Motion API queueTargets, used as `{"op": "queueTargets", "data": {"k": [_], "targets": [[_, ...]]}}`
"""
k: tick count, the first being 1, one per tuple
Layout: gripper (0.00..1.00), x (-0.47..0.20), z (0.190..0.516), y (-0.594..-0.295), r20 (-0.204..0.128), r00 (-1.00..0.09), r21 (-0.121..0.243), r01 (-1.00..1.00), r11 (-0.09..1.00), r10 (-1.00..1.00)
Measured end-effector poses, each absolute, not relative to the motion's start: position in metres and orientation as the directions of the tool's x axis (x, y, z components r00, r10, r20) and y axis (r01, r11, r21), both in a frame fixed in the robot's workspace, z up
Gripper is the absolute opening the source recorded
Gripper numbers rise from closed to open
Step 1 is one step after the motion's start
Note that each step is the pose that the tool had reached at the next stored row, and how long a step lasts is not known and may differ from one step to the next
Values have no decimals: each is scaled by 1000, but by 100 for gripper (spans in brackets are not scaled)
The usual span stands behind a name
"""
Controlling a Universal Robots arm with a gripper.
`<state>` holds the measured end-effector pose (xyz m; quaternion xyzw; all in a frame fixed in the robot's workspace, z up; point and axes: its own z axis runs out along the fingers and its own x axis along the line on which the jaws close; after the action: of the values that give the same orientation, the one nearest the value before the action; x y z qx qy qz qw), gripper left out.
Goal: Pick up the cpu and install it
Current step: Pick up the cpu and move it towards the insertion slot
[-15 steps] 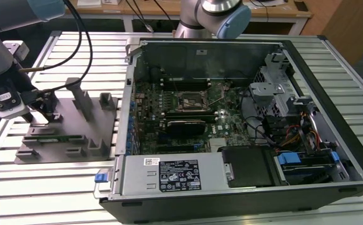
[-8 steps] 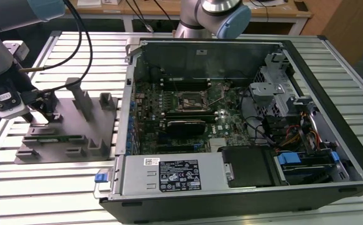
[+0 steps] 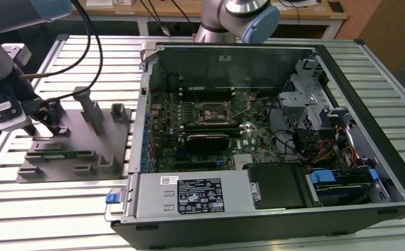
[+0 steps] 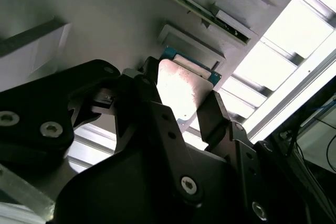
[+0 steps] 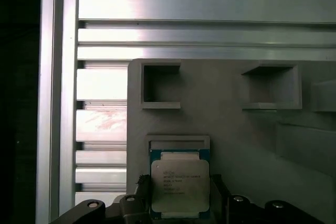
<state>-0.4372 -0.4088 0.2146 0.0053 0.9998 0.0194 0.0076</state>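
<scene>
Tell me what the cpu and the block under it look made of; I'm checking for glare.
The cpu: a silvery metal top, likely, glaring bright in the second wrist view, with a blue-green rim like circuit board. The block: matte, even gray, probably plastic; painted metal can't be excluded.

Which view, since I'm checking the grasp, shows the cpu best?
The first wrist view: the cpu faces the camera squarely. The second wrist view shows its top obliquely; in the exterior view it shows small between the gripper's fingers.
</scene>
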Motion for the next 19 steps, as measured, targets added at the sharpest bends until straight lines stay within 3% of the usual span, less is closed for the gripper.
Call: {"op": "queueTargets", "data": {"k": [19], "targets": [[54, -437, 244, -409, -15, -1000, 39, 10, 999, 11]]}}
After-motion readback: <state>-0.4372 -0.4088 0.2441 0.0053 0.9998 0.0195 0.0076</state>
